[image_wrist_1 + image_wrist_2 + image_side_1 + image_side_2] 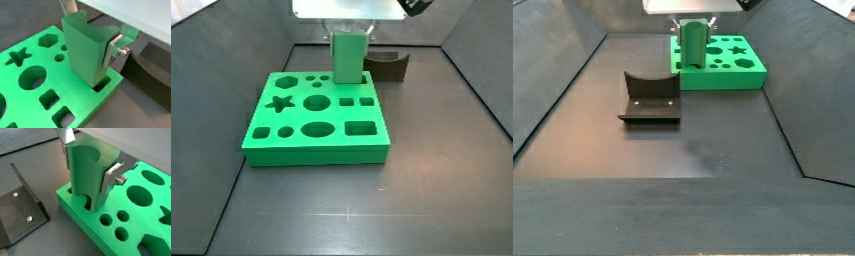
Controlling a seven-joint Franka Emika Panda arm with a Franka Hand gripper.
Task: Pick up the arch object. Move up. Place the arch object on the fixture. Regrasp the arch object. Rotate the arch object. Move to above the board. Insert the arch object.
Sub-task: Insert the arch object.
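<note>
Now upright between the flat silver fingers (pixel 113 174) of the claw (pixel 93 37), the arch object (pixel 87 50) is clamped near its top, its lower end just above a slot at the edge of the board (pixel 315 135) directly beneath. Holding it vertical seemingly lets it line up with the cutout for insertion. Off to the claw's side, apart from the board, the fixture (pixel 649 97) stands empty on the dark floor (pixel 687 150).

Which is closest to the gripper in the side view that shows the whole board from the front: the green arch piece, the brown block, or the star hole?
1. arch object: held in the gripper, at the board's far corner.
2. fixture: just beside it.
3. star hole: farthest, across the board.
</note>
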